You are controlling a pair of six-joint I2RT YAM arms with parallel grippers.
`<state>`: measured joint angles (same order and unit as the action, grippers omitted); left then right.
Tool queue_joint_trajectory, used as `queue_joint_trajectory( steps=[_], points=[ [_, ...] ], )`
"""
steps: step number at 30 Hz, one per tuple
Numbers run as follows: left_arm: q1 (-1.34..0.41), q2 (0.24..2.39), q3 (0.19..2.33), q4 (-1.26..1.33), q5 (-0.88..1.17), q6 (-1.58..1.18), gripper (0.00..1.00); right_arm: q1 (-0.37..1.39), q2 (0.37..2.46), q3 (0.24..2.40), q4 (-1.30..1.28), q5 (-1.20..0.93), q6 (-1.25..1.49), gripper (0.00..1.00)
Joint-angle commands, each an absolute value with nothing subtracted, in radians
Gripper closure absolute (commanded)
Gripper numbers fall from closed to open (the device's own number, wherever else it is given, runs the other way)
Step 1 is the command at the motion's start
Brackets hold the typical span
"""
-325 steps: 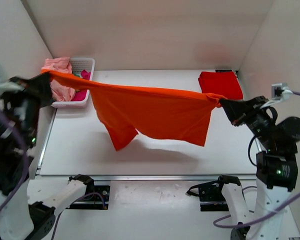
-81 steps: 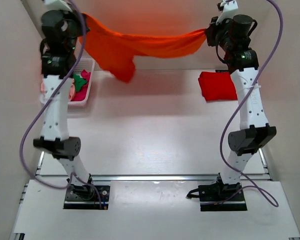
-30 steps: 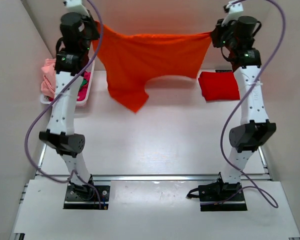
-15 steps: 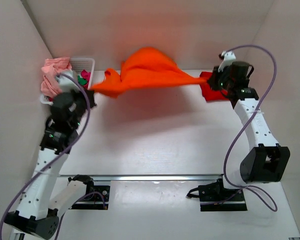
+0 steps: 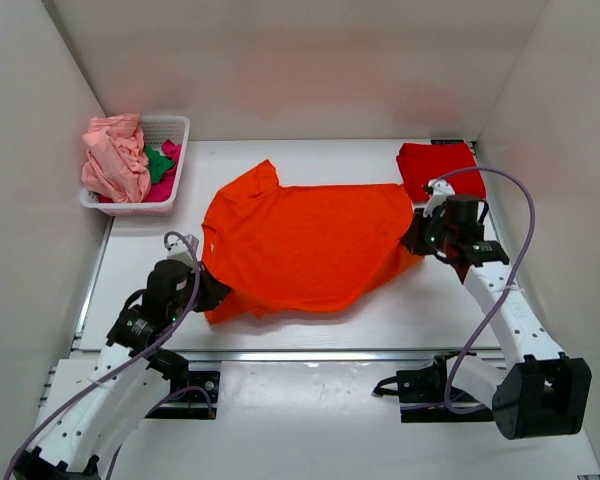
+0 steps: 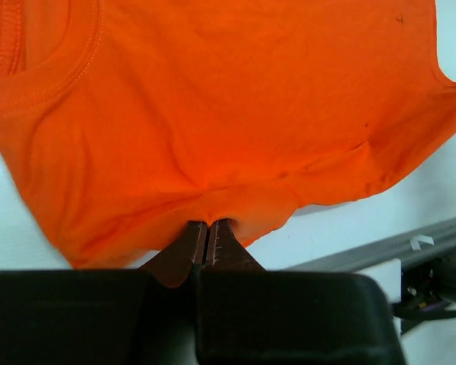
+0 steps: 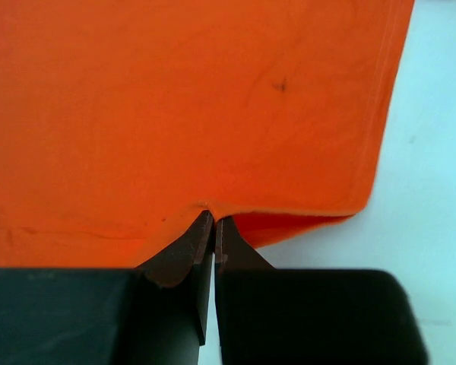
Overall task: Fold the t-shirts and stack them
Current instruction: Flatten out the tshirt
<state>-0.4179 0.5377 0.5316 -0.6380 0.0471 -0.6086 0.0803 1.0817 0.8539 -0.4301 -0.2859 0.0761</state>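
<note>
Orange t-shirt [image 5: 300, 245] is held spread partly off the table [image 5: 310, 165] in the top view, with a folded red t-shirt [image 5: 442, 168] near its far right corner. On the left wrist view, my left end effector [image 6: 207, 228] is clamped on its edge. On the right wrist view, my right end effector [image 7: 213, 224] pinches the opposite edge.

Overhead — wrist close-ups sharing orange t-shirt [image 5: 300, 245]

Green shirt [image 5: 158, 163] mostly beneath pink shirt [image 5: 115, 160]
</note>
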Motion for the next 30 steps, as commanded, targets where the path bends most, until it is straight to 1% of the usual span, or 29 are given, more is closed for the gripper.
queue_joint_trajectory(
  steps=[1, 5, 8, 9, 10, 11, 12, 13, 14, 15, 16, 17, 18, 19, 20, 21, 22, 23, 24, 25, 27, 30],
  points=[
    [-0.431, 0.508, 0.494, -0.676, 0.117, -0.655, 1.00, 0.086, 1.048, 0.784, -0.469, -0.305, 0.133, 1.00],
    [-0.407, 0.483, 0.494, -0.713, 0.143, -0.644, 1.00, 0.074, 1.012, 0.706, -0.518, -0.311, 0.147, 1.00],
    [-0.390, 0.509, 0.534, -0.677, 0.144, -0.611, 1.00, 0.035, 0.996, 0.689, -0.494, -0.351, 0.153, 1.00],
    [-0.382, 0.559, 0.552, -0.648, 0.124, -0.592, 1.00, 0.031, 1.026, 0.701, -0.483, -0.362, 0.153, 1.00],
    [-0.373, 0.646, 0.616, -0.632, 0.100, -0.545, 1.00, 0.023, 1.072, 0.747, -0.459, -0.374, 0.144, 0.99],
    [-0.359, 0.704, 0.706, -0.603, 0.072, -0.478, 1.00, 0.038, 1.113, 0.831, -0.450, -0.347, 0.120, 1.00],
    [-0.336, 0.830, 0.765, -0.585, 0.060, -0.435, 1.00, 0.046, 1.212, 0.957, -0.449, -0.331, 0.108, 1.00],
    [-0.303, 0.965, 0.914, -0.580, 0.039, -0.375, 1.00, 0.058, 1.321, 1.035, -0.454, -0.309, 0.080, 1.00],
    [-0.289, 1.100, 1.095, -0.578, 0.013, -0.312, 1.00, 0.057, 1.413, 1.201, -0.471, -0.302, 0.057, 1.00],
    [-0.269, 1.162, 1.189, -0.586, 0.009, -0.276, 1.00, 0.052, 1.461, 1.368, -0.475, -0.298, 0.054, 1.00],
    [-0.258, 1.277, 1.388, -0.592, -0.049, -0.258, 1.00, 0.054, 1.551, 1.466, -0.488, -0.296, 0.054, 1.00],
    [-0.235, 1.398, 1.616, -0.624, -0.084, -0.229, 1.00, 0.046, 1.631, 1.655, -0.498, -0.292, 0.060, 1.00],
    [-0.218, 1.454, 1.863, -0.670, -0.103, -0.206, 1.00, 0.043, 1.670, 1.854, -0.537, -0.293, 0.060, 1.00],
    [-0.213, 1.582, 1.996, -0.696, -0.126, -0.198, 1.00, 0.037, 1.763, 1.964, -0.561, -0.284, 0.058, 1.00],
    [-0.200, 1.695, 2.258, -0.760, -0.171, -0.180, 1.00, 0.035, 1.843, 2.159, -0.596, -0.278, 0.060, 1.00],
    [-0.166, 1.683, 2.260, -0.667, -0.176, -0.196, 1.00, 0.028, 1.879, 2.330, -0.635, -0.279, 0.063, 1.00],
    [-0.146, 1.640, 2.212, -0.620, -0.152, -0.190, 1.00, 0.015, 1.905, 2.373, -0.632, -0.290, 0.072, 1.00],
    [-0.134, 1.632, 2.245, -0.611, -0.132, -0.211, 1.00, 0.002, 1.860, 2.340, -0.576, -0.337, 0.095, 1.00],
    [-0.150, 1.629, 2.267, -0.623, -0.144, -0.178, 1.00, -0.033, 1.832, 2.256, -0.515, -0.351, 0.112, 1.00],
    [-0.182, 1.594, 2.275, -0.605, -0.190, -0.155, 1.00, -0.038, 1.754, 2.205, -0.484, -0.365, 0.117, 1.00],
    [-0.213, 1.526, 2.250, -0.597, -0.216, -0.121, 1.00, -0.043, 1.637, 1.994, -0.375, -0.356, 0.107, 1.00],
    [-0.230, 1.387, 2.134, -0.606, -0.195, -0.123, 1.00, -0.032, 1.494, 1.834, -0.363, -0.338, 0.075, 1.00]
  ],
)
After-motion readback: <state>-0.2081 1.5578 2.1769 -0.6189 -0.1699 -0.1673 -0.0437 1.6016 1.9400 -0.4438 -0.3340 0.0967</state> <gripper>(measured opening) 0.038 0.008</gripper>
